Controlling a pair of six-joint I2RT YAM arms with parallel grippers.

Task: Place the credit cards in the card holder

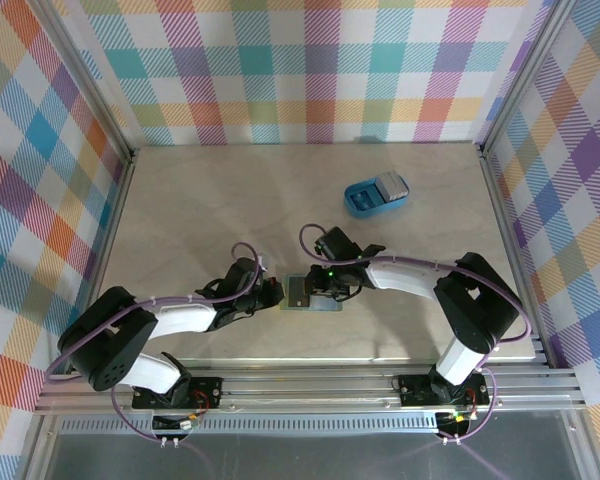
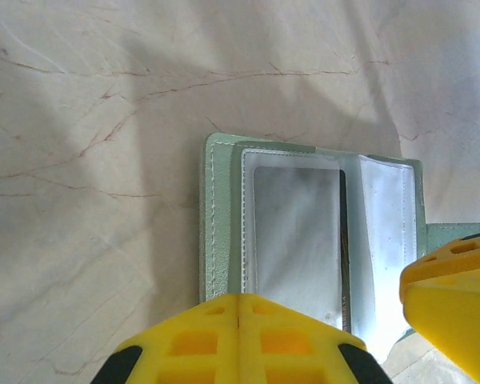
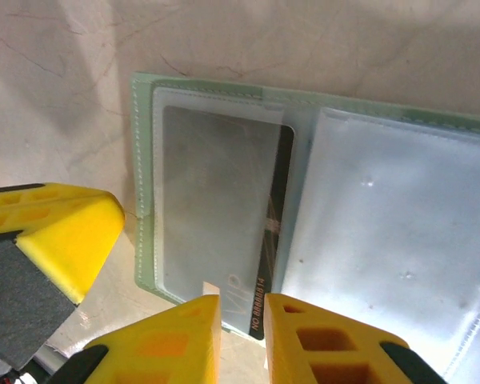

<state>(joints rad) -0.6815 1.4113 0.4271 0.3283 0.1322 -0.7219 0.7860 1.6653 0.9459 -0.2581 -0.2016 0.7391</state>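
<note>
The sage-green card holder (image 1: 302, 294) lies open on the table between both grippers, its clear pockets facing up (image 2: 220, 216) (image 3: 144, 160). A dark card with a grey face, printed VIP (image 3: 216, 200) (image 2: 296, 232), sits in the left clear pocket, and its near end sticks out slightly. My right gripper (image 3: 240, 308) (image 1: 330, 284) hovers over that end with a narrow gap between its fingers. A small tan sliver shows beside its left finger. My left gripper (image 2: 240, 300) (image 1: 276, 292) is shut, its tips on the holder's left edge. A grey-white card (image 1: 391, 186) rests in the blue tray.
The bright blue plastic tray (image 1: 360, 203) stands at the back right of the marble-patterned table. Aluminium frame posts and checked walls enclose the table on three sides. My left finger (image 3: 56, 232) sits close to the holder's left edge in the right wrist view.
</note>
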